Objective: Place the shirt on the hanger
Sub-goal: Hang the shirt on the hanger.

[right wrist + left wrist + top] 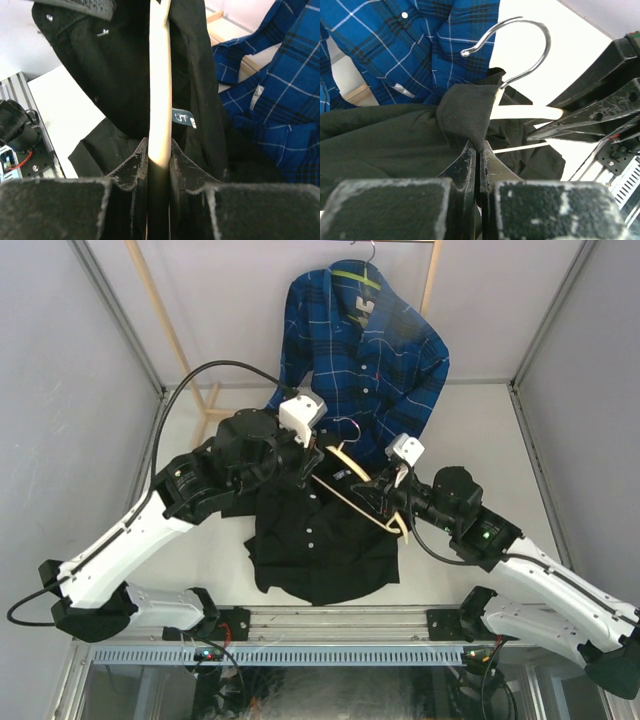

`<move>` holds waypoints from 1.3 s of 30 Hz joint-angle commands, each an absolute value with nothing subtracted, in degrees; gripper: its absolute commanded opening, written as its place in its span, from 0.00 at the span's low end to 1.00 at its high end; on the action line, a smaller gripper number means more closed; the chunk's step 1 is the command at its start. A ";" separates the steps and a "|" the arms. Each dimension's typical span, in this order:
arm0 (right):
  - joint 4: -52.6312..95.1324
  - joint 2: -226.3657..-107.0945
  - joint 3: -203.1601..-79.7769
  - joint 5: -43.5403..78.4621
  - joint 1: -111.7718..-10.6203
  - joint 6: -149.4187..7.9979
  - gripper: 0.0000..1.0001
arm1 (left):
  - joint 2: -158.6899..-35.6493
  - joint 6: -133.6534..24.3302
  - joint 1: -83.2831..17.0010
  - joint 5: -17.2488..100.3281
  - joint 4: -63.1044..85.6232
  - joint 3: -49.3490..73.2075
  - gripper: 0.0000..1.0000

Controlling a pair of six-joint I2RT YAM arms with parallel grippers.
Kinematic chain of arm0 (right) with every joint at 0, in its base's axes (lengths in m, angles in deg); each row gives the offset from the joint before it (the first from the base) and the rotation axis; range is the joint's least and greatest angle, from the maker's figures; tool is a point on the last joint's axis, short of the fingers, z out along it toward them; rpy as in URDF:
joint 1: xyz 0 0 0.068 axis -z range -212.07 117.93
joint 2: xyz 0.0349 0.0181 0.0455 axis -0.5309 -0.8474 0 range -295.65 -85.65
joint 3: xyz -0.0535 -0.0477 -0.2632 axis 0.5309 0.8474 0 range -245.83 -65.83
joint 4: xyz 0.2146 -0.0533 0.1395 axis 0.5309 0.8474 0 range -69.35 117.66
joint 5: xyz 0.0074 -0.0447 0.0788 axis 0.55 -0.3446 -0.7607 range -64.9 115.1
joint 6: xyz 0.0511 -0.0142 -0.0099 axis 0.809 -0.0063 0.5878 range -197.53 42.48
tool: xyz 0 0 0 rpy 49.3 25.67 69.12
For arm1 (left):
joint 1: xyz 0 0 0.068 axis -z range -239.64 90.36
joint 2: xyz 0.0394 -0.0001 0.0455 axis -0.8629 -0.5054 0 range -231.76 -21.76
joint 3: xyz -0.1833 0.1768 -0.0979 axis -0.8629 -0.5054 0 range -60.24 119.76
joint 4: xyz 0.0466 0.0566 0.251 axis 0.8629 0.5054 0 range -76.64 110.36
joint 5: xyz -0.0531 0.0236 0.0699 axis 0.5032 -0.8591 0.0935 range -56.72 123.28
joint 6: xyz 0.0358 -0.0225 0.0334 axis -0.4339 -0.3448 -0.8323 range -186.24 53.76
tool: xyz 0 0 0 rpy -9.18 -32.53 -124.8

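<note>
the shirt (320,550) lay in a heap on the table (480,440) between the two arms. its hem was toward the near edge and its collar end was lifted toward the hanger (160,75). the hanger ran diagonally in the top view, from far-left by the left gripper (478,147) down to near-right. its hook (548,42) pointed up and away, toward the plaid shirt (365,350) hanging at the back.

the left gripper's jaws were pinched together on a fold of black cloth just below the hook, where the cloth draped over one hanger arm. the right gripper (160,150) was clamped tight on the other wooden arm, which stood straight up out of its jaws in its own view, with black cloth to either side.

i judged the step to be working the first shoulder onto the hanger. only that fold seemed to sit over the wood, and most of the shirt hung below. the next move likely called for the right arm to hold the hanger steady while the left drew the cloth further along and over the arm's end without dragging it off the hook side.
</note>
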State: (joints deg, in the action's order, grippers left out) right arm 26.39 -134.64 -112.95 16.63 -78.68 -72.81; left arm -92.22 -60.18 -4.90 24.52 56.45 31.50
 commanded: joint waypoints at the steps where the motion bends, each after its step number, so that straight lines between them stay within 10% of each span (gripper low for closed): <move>1: 14.08 -135.26 -112.36 15.64 -79.16 -70.92 0.00 | -93.35 -58.62 -2.55 25.98 54.89 36.55 0.00; 12: 0.15 -134.21 -105.52 18.77 -80.15 -67.80 0.00 | -96.77 -58.86 1.62 26.60 55.23 39.32 0.02; 23: -7.60 -129.35 -103.20 19.87 -80.19 -69.97 0.00 | -89.37 -62.27 1.94 25.48 52.10 34.74 0.58; 34: 5.83 -119.88 -105.99 19.52 -79.35 -72.32 0.00 | -70.33 -68.48 1.68 4.90 45.28 22.38 0.98; 39: 15.52 -113.25 -109.15 18.11 -79.18 -73.16 0.00 | -64.56 -67.94 -3.40 1.41 46.15 18.23 1.00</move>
State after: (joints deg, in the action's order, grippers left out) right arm 13.21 -118.53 -102.91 19.52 -79.40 -71.66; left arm -66.60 -67.00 0.67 6.54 48.13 20.16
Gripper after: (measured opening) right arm 0.125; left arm 0.998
